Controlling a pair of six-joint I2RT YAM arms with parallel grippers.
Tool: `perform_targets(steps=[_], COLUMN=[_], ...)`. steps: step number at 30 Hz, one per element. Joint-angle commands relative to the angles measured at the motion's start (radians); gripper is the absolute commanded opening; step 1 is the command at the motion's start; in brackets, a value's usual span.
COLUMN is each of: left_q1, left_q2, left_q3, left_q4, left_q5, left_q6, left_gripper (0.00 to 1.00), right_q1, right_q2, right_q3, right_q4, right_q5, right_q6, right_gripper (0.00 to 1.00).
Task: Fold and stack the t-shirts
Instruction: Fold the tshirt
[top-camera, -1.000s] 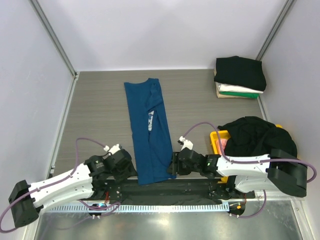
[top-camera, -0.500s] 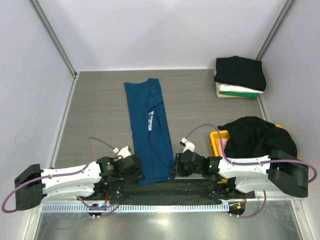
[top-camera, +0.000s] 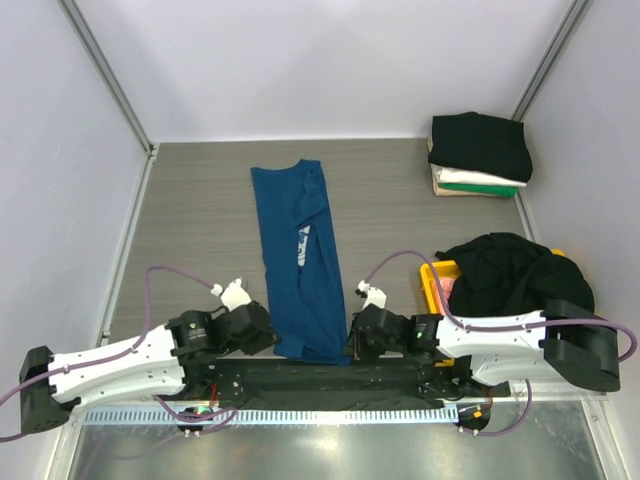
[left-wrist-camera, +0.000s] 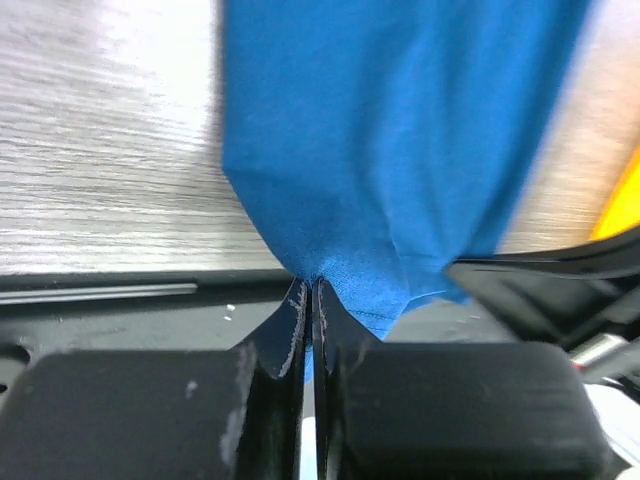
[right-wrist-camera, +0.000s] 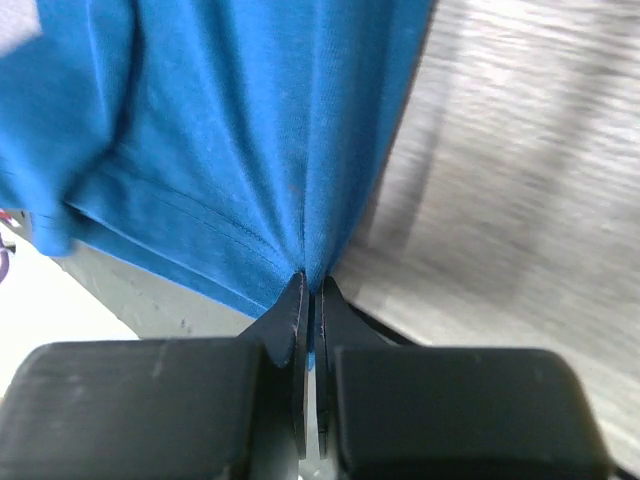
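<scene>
The table has a grey wood-grain top, enclosed by pale walls on three sides. A black strip runs along its near edge.

Items lying directly on the top:
- A blue t-shirt, folded into a long narrow band, runs from the far centre to the near edge. A small white print shows at mid-length.
- A stack of folded shirts lies in the far right corner: black on top, white and green below.
- A yellow bin stands at the near right, with a black shirt heaped over it.
</scene>
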Motion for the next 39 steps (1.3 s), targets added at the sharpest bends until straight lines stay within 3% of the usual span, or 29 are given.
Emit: perform_targets(steps=[1, 12, 15, 20, 25, 30, 39], left_q1=[-0.001, 0.04, 0.123, 0.387, 0.583, 0.703, 0.869], left_q2=[-0.078, -0.061, -0.033, 0.043, 0.215, 0.391, 0.666], left_q3=[0.076, 0.205, 0.25, 0.326, 0.385, 0.486, 0.675], left_q4=[-0.146, -0.232, -0.21, -0.118, 0.0, 0.078, 0.095], left_q5=[-0.107, -0.219, -0.199, -0.025, 0.115, 0.243, 0.344], left_q6=[0.012, 0.095, 0.189, 0.381, 0.527, 0.606, 0.713], left_gripper=[0.0, 0.0, 0.0, 0.0, 0.0, 0.0, 0.0], right_q1=[0.019, -0.028, -0.094, -0.252, -0.356, -0.457, -0.573], right_q2=[-0.006, 0.106, 0.145, 0.204, 0.324, 0.434, 0.648], right_q3=[0.119, 0.472, 0.544, 0.63, 0.751, 0.889, 1.112], right_q4=[-0.127, -0.374, -0.404, -0.409, -0.415, -0.428, -0.444], right_q5=[0.04, 0.186, 0.168, 0.093, 0.009, -0.045, -0.176], right_q6=[-0.013, -0.167, -0.226, -0.337, -0.423, -0.501, -0.581], right_gripper=[0.01, 0.01, 0.01, 0.01, 0.01, 0.01, 0.01])
